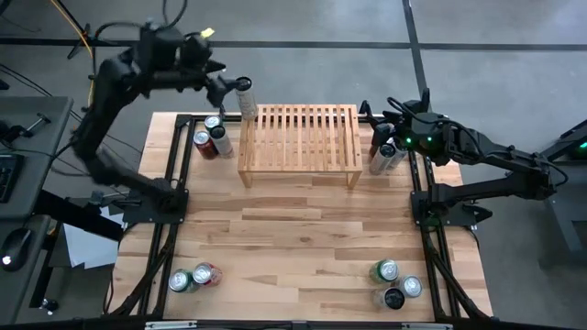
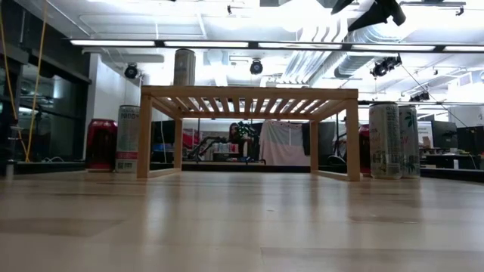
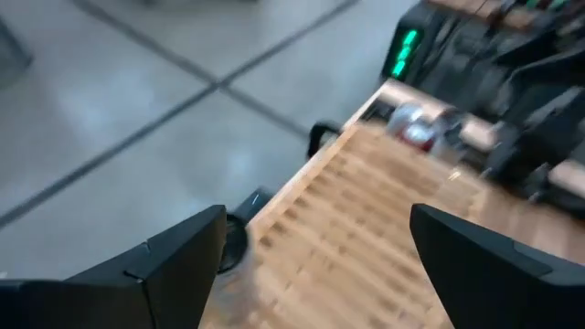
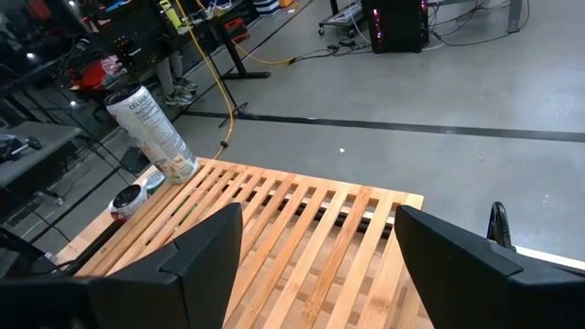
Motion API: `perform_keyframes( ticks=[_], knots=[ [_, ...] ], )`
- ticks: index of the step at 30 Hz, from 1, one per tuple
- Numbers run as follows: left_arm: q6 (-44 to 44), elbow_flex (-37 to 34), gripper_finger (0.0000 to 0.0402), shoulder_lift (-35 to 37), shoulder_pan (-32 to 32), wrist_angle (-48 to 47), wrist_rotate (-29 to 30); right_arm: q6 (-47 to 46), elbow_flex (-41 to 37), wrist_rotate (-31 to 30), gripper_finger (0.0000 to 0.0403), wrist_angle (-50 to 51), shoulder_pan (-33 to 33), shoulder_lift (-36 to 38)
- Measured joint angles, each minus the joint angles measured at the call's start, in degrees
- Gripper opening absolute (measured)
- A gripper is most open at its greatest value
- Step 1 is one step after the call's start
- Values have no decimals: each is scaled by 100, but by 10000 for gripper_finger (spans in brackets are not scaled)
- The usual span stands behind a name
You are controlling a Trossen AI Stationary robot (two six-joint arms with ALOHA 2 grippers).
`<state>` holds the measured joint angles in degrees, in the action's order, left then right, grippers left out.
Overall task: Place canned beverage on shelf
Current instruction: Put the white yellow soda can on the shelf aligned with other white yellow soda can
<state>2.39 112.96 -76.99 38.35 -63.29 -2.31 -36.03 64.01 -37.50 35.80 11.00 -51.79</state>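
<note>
Light-wood shelf (image 1: 299,142) bears a tall white can (image 1: 245,98) at its far left corner. My left pincer (image 1: 223,89), jaws wide and empty, is beside it. My right pincer (image 1: 378,115) waits open, empty.

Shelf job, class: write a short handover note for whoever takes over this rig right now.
Left gripper: open, holding nothing, close beside the tall pale can.
Right gripper: open, empty, at the right end of the low light-wood slatted shelf.
Done: the tall pale can stands upright on the shelf's back left corner.
Left, if more cans are wanted: two tall cans on the table right of the shelf, three cans on its left, and five more cans near the table's front edge.
</note>
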Motion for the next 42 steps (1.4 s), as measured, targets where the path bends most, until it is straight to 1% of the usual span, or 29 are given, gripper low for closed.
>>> perform_keyframes(
  ticks=[5,8,11,14,18,22,31,33,37,39,42],
  knots=[
    [322,-2285,335,1388,-491,1945,-42,0,0,0,272,-5,0,0],
    [514,-3554,335,2136,-789,3259,-347,0,0,0,272,-5,0,0],
    [861,-4542,335,2723,-1066,4340,-612,35,0,9,272,-5,0,0],
    [1108,-5167,334,3160,-1273,4804,-598,168,0,176,272,-5,0,0],
    [1256,-5602,334,3583,-1402,4818,-571,504,0,606,272,-5,0,0],
    [1255,-5708,334,3792,-1417,4789,-506,721,0,872,272,-5,0,0],
    [1250,-5708,334,3828,-1417,4766,-500,755,0,884,272,-5,0,0],
    [1254,-5708,334,3827,-1417,4778,-501,501,0,883,272,1,0,0],
    [1353,-5708,334,3796,-1417,4772,-501,-788,0,868,272,325,171,0],
    [1489,-5708,334,3781,-1415,4779,-499,-1367,0,918,272,762,382,0],
    [1602,-5708,334,3745,-1415,4783,-496,-2190,0,1081,272,1735,733,-70]
  ],
)
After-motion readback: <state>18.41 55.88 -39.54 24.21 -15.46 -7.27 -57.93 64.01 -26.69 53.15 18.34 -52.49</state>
